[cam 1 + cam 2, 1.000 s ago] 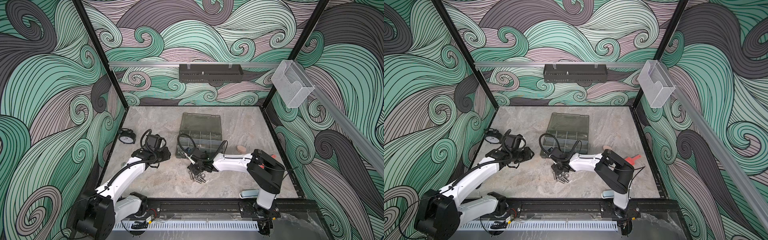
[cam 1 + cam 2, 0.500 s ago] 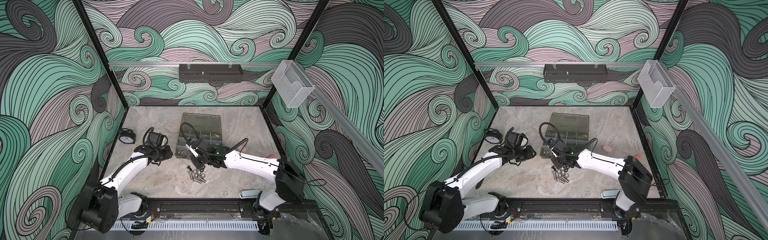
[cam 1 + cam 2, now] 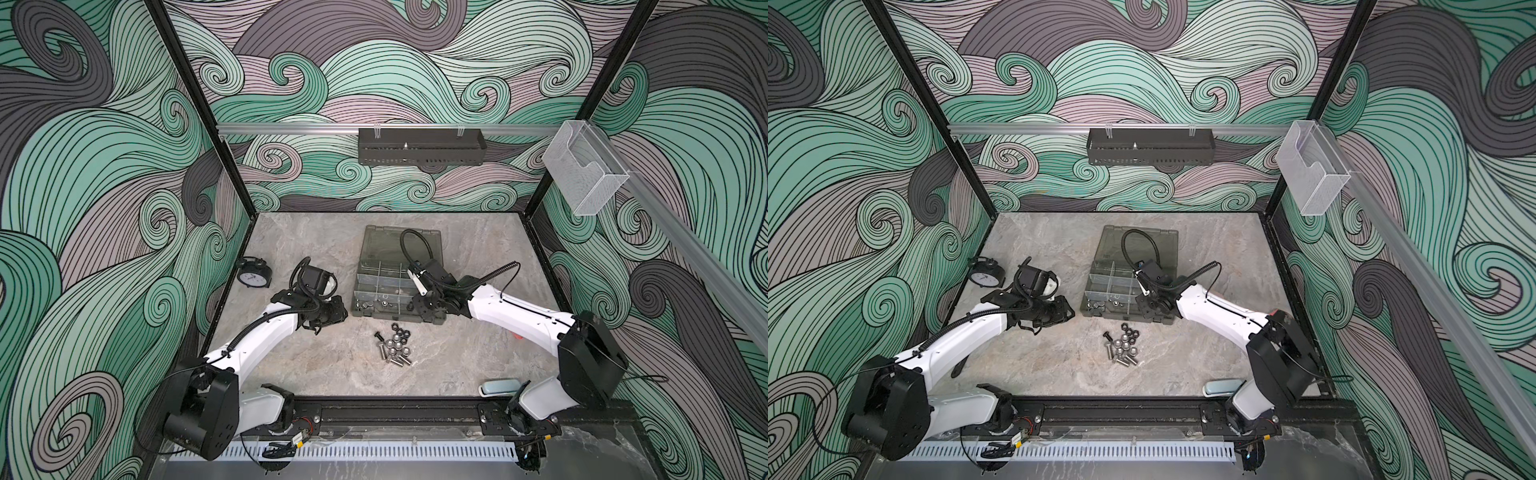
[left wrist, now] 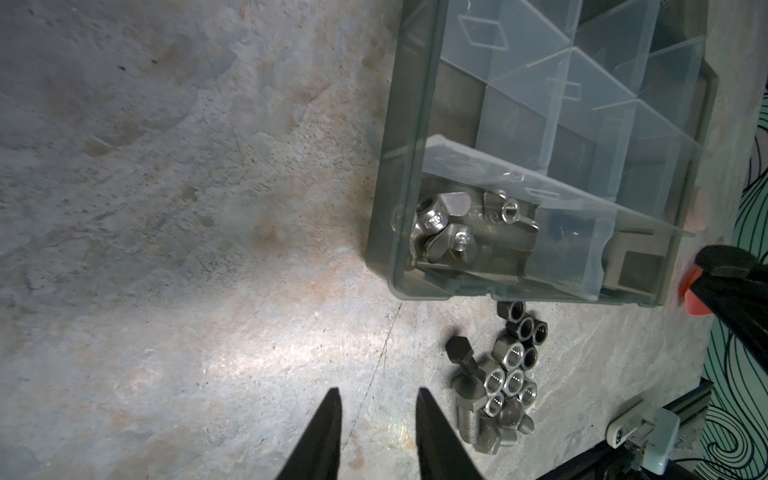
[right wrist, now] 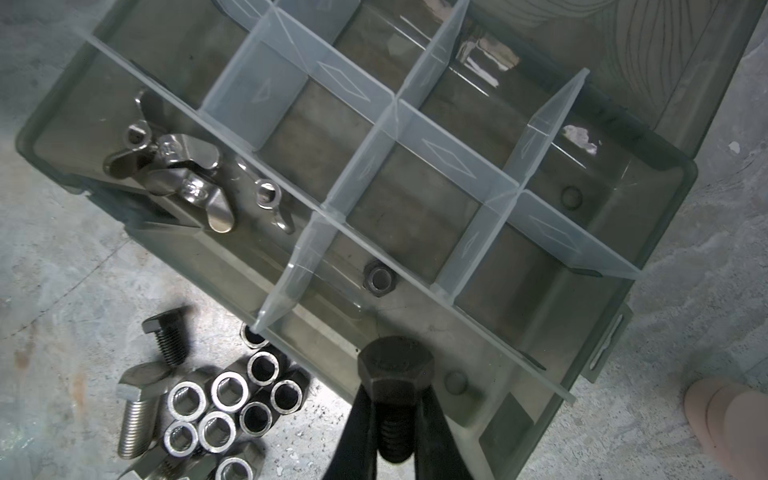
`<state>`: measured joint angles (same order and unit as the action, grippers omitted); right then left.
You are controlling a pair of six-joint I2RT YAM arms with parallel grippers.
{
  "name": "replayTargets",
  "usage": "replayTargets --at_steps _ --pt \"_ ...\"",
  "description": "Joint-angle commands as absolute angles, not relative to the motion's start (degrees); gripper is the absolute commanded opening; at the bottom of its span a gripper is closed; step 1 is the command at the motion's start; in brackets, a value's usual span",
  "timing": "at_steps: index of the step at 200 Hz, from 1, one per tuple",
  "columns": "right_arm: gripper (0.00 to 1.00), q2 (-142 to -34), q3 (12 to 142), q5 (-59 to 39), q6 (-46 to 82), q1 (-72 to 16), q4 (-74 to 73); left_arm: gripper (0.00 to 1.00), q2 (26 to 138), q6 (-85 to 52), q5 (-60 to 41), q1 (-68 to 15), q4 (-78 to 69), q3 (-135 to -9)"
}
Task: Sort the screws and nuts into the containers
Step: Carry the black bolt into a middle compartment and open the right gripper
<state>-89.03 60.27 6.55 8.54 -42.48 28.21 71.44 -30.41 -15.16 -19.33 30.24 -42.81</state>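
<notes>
- The right pincer [image 5: 395, 401] is clenched on a black screw [image 5: 395, 368]. Its two fingers press the threaded shank, and the hex head points away from the wrist.
- This held screw hangs above the organizer case [image 5: 665, 195], over the front row and close to the front wall of the case.
- In the compartment [image 5: 415, 316] under it, one black nut [image 5: 378, 280] lies flat on the bottom.
- The next compartment of the same row, at the corner of the case on the side of the left arm, holds a few silver wing nuts [image 5: 183, 174].
- The lid [image 3: 399, 243] of the case lies open behind the compartments.
- Just in front of the case, on the worktop [image 3: 316, 249], there is a loose pile of parts that touch each other: silver nuts [image 5: 228, 390], black nuts [image 4: 521, 322], a second black screw [image 5: 166, 338] and silver screws [image 5: 133, 419].
- The left pincer [image 4: 378, 395] is released: its fingers stand apart and nothing is between them. It hovers over bare worktop beside the case, on the side of the wing-nut corner, and near the pile.
- An alarm clock [image 3: 254, 275] stands well apart from the case, on the same side as the left pincer.
</notes>
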Motion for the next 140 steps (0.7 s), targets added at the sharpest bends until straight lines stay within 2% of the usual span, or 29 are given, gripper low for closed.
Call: replayTargets --at_steps 1,22,61,140 --pt "0.14 -89.73 59.88 6.99 7.47 -42.23 28.05 0.34 71.98 -29.0 -16.39 -19.96 32.26 -43.77" --pt "0.15 -90.77 59.93 6.86 7.76 -42.1 27.6 0.34 72.07 -29.09 -17.11 -20.21 32.17 -43.81" --pt "0.31 -91.11 60.02 8.07 8.45 -41.92 27.24 0.34 71.77 -28.75 -17.4 -20.68 32.7 -43.72" --pt "0.34 -88.55 58.23 7.24 11.66 -41.9 27.24 0.37 68.55 -28.92 -18.19 -21.18 31.57 -42.21"
